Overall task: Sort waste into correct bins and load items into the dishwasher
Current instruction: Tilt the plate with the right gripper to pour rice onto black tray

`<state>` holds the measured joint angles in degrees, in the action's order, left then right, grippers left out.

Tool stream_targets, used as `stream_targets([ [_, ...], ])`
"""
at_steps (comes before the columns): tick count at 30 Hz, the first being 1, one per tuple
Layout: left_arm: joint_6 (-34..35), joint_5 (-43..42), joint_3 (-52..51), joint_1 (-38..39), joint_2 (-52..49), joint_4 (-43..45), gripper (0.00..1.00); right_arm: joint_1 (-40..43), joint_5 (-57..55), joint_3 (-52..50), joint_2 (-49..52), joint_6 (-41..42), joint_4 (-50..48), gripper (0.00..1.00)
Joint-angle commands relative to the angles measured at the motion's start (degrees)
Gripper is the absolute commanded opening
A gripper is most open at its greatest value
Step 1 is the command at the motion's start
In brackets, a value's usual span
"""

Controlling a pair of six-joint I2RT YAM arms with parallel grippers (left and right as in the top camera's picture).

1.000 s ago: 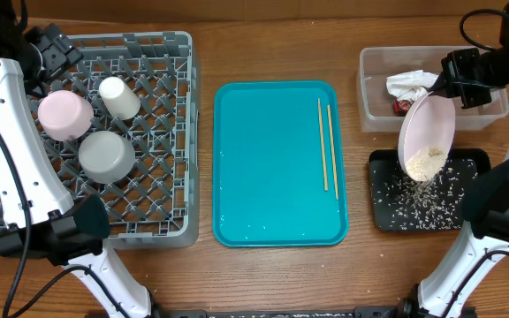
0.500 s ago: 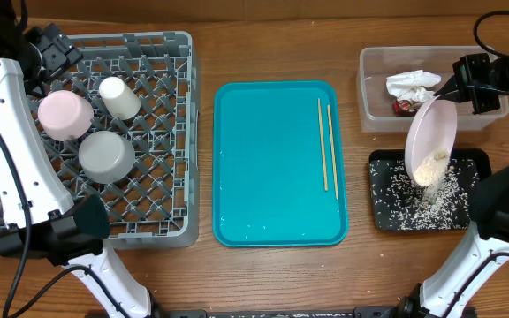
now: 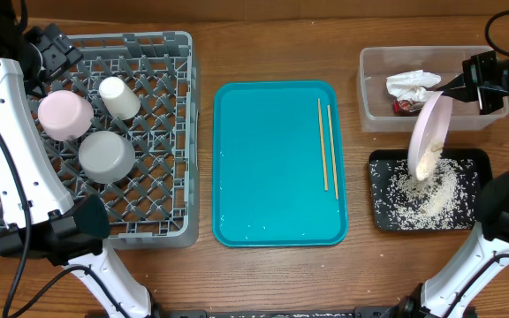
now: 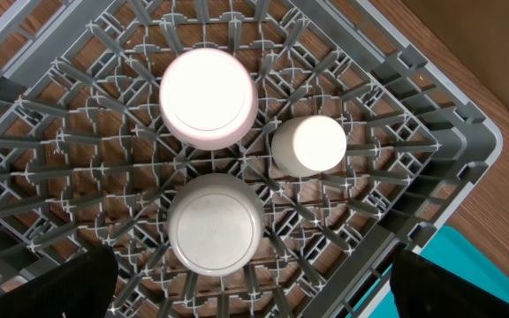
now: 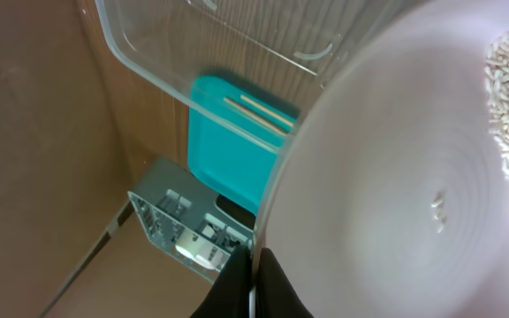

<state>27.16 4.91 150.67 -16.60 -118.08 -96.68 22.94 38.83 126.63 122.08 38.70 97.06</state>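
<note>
My right gripper [image 3: 458, 86] [image 5: 253, 265] is shut on the rim of the pale-pink plate [image 3: 429, 132] [image 5: 396, 177]. The plate is tilted almost on edge above the black tray [image 3: 480, 161], and rice [image 3: 427, 194] slides off it onto the tray. The clear tub [image 3: 371, 88] holds the white napkin [image 3: 411, 82] and red wrapper [image 3: 402, 106]. Two chopsticks [image 3: 325, 141] lie on the teal tray [image 3: 263, 159]. My left gripper [image 4: 250, 261] is open and empty above the grey rack [image 3: 162, 194], which holds the pink bowl [image 4: 208, 97], grey-white bowl [image 4: 216, 223] and white cup [image 4: 309, 145], all upside down.
The rack fills the table's left side, the teal tray the middle, and the tub and black tray the right. Bare wooden table shows between them and along the front edge [image 3: 263, 274].
My right gripper has moved right and tipped the plate steeper. More rice has slid off it, and the heap on the black tray has grown. The left arm has not moved.
</note>
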Motion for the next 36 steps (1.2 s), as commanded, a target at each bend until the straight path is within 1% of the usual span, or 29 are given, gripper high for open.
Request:
stream_targets([
  [1,1.2,-0.3,-0.1,-0.2,1.9,-0.1,1.00,1.2,1.6,-0.5,-2.0,-1.3,0.0,0.04],
  [3,1.2,-0.3,-0.1,-0.2,1.9,-0.1,1.00,1.7,3.3,-0.9,-2.0,-3.3,0.0,0.04],
  [5,1.2,-0.3,-0.1,-0.2,1.9,-0.1,1.00,1.9,9.2,-1.4,-2.4,-8.1,0.0,0.04],
  [7,1.2,-0.3,-0.1,-0.2,1.9,-0.1,1.00,1.9,10.2,-1.8,-2.6,-8.1,0.0,0.04],
  [10,1.2,-0.3,-0.1,-0.2,1.9,-0.1,1.00,2.3,6.7,-1.9,-2.6,-5.6,0.0,0.04],
  [21,1.2,-0.3,-0.1,-0.2,1.9,-0.1,1.00,5.8,7.0,-2.7,-2.6,-7.6,0.0,0.04],
  [24,1.2,-0.3,-0.1,-0.2,1.9,-0.1,1.00,7.9,10.1,-2.7,-2.7,-10.8,0.0,0.04],
  [28,1.2,-0.3,-0.1,-0.2,1.9,-0.1,1.00,10.3,12.4,-2.7,-2.7,-12.3,0.0,0.04],
  [32,1.2,-0.3,-0.1,-0.2,1.9,-0.1,1.00,10.6,18.0,-2.7,-2.7,-16.7,0.0,0.04],
  [36,1.2,-0.3,-0.1,-0.2,1.9,-0.1,1.00,10.6,20.0,-2.8,-2.7,-17.1,0.0,0.04],
])
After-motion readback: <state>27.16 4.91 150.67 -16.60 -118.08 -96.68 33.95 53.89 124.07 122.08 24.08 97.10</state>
